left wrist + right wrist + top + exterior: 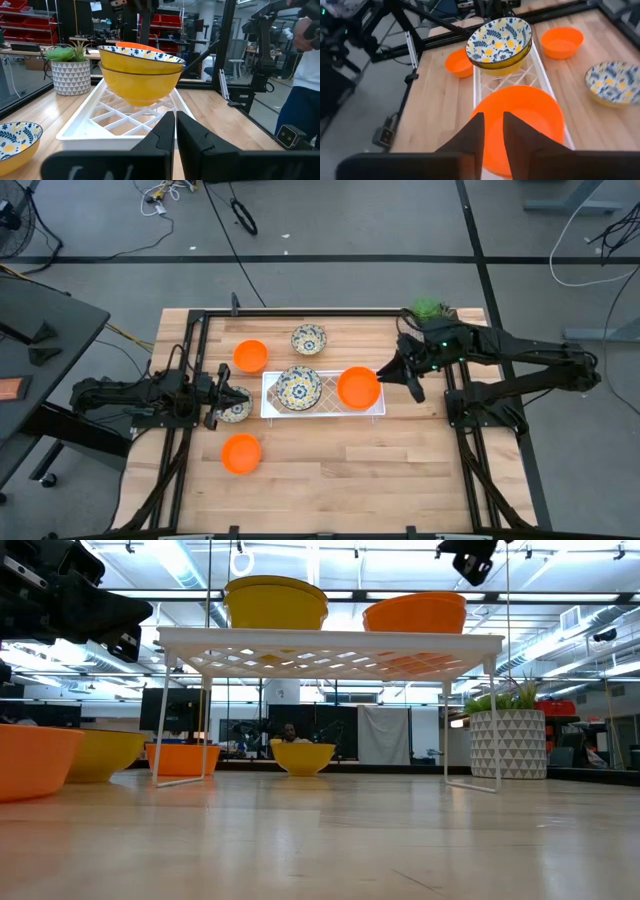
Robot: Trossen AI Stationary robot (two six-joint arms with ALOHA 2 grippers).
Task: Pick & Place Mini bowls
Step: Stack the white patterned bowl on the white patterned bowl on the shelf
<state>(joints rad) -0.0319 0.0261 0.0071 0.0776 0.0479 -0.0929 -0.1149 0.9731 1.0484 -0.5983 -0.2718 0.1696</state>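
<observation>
A white wire rack stands mid-table. Two stacked white-and-blue floral bowls sit on its left half, and an orange bowl sits on its right end. My right gripper hangs just above that orange bowl's right rim, fingers a narrow gap apart. I see no touch. My left gripper is shut and empty. It is held high and level, pointing at the rack's left end, above a floral bowl on the table. Also on the table are an orange bowl, a floral bowl and another orange bowl.
A potted green plant stands at the far right corner, behind my right arm. Black frame rails run along the table's left and right sides. A person stands beyond the table in the left wrist view. Bare wood lies along the near edge.
</observation>
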